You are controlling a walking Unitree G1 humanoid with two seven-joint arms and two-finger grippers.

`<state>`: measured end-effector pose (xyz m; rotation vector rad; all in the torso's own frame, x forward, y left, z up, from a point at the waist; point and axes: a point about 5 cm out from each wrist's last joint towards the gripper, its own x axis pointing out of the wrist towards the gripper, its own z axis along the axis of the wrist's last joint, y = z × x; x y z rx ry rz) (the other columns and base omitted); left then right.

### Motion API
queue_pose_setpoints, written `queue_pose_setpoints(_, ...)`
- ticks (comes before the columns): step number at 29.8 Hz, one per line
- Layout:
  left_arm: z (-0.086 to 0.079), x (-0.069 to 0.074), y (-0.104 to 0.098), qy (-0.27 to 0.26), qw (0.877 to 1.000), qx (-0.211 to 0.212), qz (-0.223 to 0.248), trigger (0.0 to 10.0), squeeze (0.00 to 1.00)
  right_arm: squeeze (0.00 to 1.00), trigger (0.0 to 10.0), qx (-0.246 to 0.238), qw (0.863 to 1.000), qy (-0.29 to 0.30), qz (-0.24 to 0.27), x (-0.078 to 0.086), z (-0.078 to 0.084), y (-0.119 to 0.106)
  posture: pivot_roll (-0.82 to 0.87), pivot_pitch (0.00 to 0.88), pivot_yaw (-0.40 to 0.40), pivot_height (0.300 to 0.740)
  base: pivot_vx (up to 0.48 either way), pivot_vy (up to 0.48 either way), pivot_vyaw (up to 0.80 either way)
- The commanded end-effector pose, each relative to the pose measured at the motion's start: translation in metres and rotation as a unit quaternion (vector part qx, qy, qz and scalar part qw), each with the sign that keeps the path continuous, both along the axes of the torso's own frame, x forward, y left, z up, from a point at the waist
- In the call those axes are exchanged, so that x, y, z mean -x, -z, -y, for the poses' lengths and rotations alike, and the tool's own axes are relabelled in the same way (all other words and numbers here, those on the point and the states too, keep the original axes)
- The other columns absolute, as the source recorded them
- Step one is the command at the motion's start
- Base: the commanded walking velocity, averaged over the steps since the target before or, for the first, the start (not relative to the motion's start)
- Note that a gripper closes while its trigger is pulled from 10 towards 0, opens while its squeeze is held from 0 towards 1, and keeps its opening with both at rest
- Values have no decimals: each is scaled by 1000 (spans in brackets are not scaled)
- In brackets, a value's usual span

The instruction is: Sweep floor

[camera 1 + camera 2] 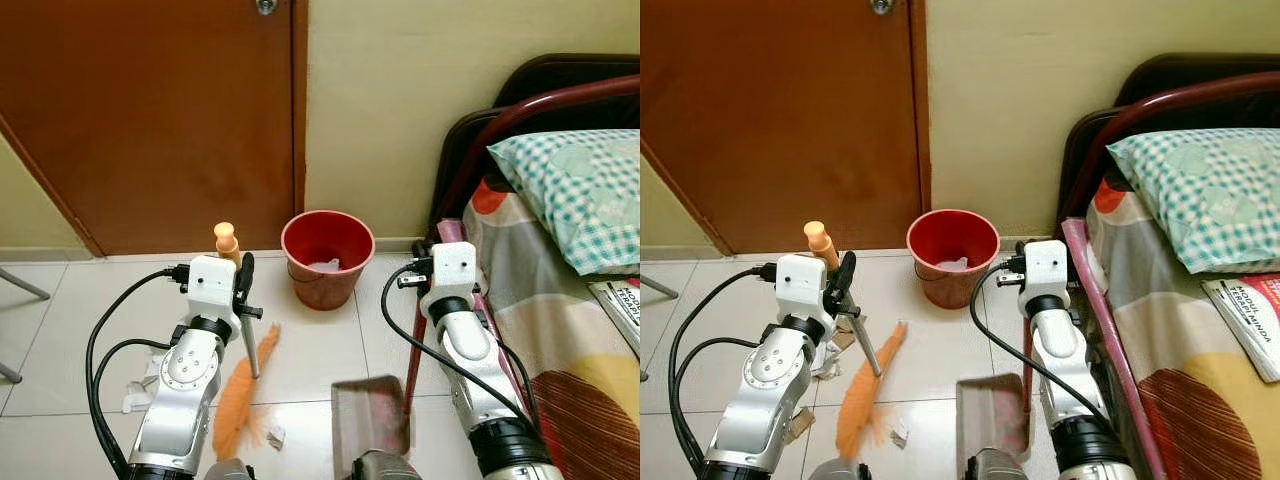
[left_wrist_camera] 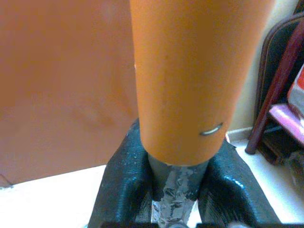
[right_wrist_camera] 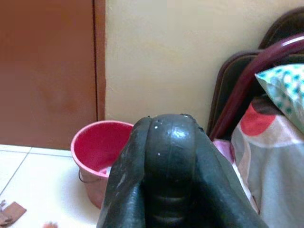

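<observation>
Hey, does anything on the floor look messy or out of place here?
Yes. Scraps of paper and cardboard litter the tiles: one white scrap by the orange broom bristles, more beside the left arm. The red bucket stands upright with some white scraps inside. The dustpan sits nearby.

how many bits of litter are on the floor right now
3 clusters visible: a white scrap beside the orange broom bristles, brown-and-white scraps by the left arm's wrist, another brown piece beside its forearm. The arms may hide more.
</observation>
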<state>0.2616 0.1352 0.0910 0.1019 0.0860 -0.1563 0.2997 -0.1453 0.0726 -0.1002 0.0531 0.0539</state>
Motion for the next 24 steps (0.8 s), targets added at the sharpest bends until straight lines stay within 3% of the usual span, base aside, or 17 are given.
queue_pose_setpoints(1,-1,-1,2,-16,1000,-5,-16,10000,0,0,10000,-9,1000,2,30,-9,-7,-12,26,119,-21,740,0,0,0)
queue_pose_setpoints(15,29,-22,-18,-5,996,90,-25,10000,0,0,10000,11,999,-30,30,-15,-34,-4,23,121,-22,740,0,0,0)
queue_pose_setpoints(18,31,-24,-20,-17,991,129,-36,10000,0,0,10000,16,999,-34,29,-15,-38,-2,25,123,-23,740,0,0,0)
queue_pose_setpoints(21,32,-27,-24,-36,981,188,-42,10000,0,0,10000,13,999,-34,25,-15,-39,0,27,125,-22,740,0,0,0)
queue_pose_setpoints(22,32,-32,-29,-56,972,226,-39,10000,0,0,10000,11,999,-34,22,-15,-39,0,24,126,-20,740,0,0,0)
queue_pose_setpoints(24,32,-32,-29,-56,972,226,-39,10000,0,0,10000,11,999,-34,22,-15,-39,0,24,126,-20,740,0,0,0)
